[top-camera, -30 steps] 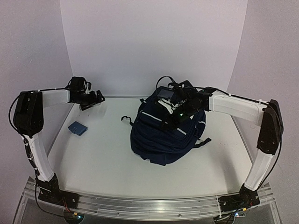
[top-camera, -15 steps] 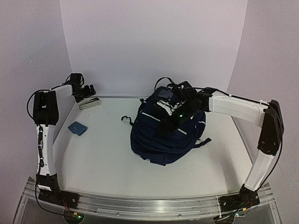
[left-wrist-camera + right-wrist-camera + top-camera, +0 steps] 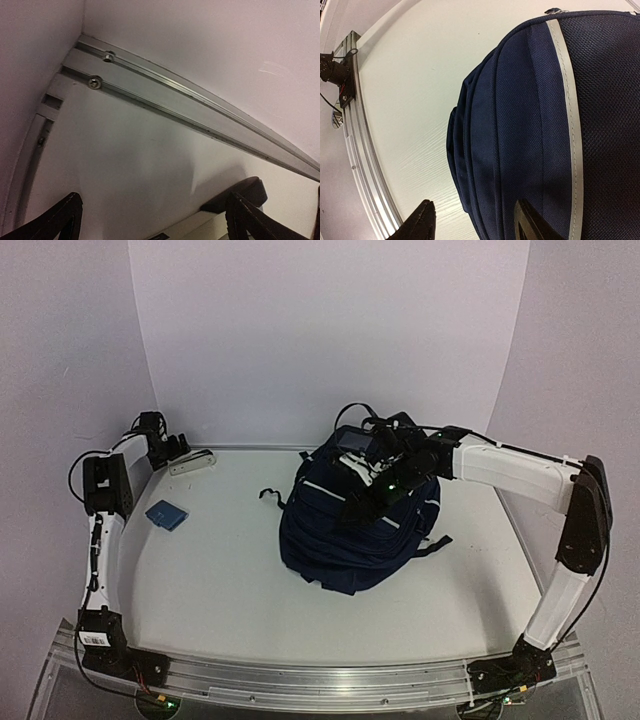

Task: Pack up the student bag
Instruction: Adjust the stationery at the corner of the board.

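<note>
At the near edge both arm bases are bolted to the table (image 3: 230,580). On the left a small blue square pad (image 3: 167,514) lies alone, well apart from everything else. Past mid-table, right of centre, the student bag (image 3: 350,535) slumps on its back, its top toward the rear wall and its zips looking shut.

The right gripper (image 3: 383,478) hangs over the bag's upper part. Its wrist view shows the fingers spread wide above the navy fabric and a pale zip line (image 3: 567,100), gripping nothing.

In the far left corner the left gripper (image 3: 168,448) sits just beside a pale oblong item (image 3: 192,462). From that wrist the fingers are parted wide and empty, with the item's dark end (image 3: 235,192) near the right finger.

My read is that packing has barely begun. Next, the left fingers need to straddle the oblong item and close, while the right finds a zip pull to open the bag.
</note>
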Robot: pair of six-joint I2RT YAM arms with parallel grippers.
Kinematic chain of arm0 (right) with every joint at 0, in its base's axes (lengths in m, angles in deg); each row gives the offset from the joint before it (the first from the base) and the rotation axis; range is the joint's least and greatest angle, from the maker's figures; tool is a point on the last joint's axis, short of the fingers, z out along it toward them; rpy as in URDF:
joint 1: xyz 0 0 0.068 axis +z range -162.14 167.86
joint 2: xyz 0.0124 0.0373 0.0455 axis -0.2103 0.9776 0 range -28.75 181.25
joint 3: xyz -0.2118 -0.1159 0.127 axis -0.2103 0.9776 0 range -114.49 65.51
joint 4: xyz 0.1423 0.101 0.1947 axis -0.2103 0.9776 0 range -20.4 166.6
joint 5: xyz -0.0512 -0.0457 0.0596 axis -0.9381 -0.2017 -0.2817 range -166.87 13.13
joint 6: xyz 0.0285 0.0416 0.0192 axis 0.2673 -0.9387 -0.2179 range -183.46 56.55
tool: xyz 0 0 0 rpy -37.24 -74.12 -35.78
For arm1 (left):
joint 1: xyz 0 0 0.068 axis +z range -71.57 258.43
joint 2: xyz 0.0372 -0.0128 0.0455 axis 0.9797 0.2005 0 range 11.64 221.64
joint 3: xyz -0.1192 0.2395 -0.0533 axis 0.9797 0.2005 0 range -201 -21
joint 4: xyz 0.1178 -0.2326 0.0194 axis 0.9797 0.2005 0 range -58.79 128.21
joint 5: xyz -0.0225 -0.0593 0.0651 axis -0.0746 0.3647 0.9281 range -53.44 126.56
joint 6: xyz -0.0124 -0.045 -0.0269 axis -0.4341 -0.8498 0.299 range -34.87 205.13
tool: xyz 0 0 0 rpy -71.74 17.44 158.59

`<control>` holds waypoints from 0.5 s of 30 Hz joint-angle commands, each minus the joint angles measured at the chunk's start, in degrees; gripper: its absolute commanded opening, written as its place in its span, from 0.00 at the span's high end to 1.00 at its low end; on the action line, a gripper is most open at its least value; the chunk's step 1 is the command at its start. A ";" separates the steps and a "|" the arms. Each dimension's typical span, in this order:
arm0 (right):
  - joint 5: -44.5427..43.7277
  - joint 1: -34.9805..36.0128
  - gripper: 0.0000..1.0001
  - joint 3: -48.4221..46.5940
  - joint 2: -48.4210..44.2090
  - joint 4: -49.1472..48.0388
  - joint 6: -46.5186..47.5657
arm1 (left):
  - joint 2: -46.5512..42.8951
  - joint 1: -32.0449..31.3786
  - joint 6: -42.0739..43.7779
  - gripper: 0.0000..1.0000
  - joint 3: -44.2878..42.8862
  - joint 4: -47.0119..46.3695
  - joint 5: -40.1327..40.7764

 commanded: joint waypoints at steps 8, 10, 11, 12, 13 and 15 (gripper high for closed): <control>-0.22 -0.45 0.47 -0.98 -1.79 0.30 0.10 | -8.72 -3.40 1.90 0.12 16.34 -4.37 -15.24; -0.28 -0.43 0.47 -0.87 -1.96 0.31 0.05 | -10.84 -4.55 3.05 0.14 19.26 -4.47 -15.35; -0.35 -0.42 0.47 -0.81 -2.06 0.37 0.03 | -11.89 -5.03 3.45 0.16 20.48 -4.36 -15.45; -0.39 -0.43 0.47 -0.84 -2.16 0.46 0.01 | -12.79 -5.39 3.76 0.17 21.85 -4.31 -15.43; -0.44 -0.42 0.47 -0.76 -2.31 0.51 0.04 | -13.85 -5.68 3.91 0.17 23.42 -4.38 -15.63; -0.50 -0.45 0.46 -0.48 -2.61 0.56 0.12 | -16.21 -6.28 4.18 0.14 27.15 -5.02 -15.91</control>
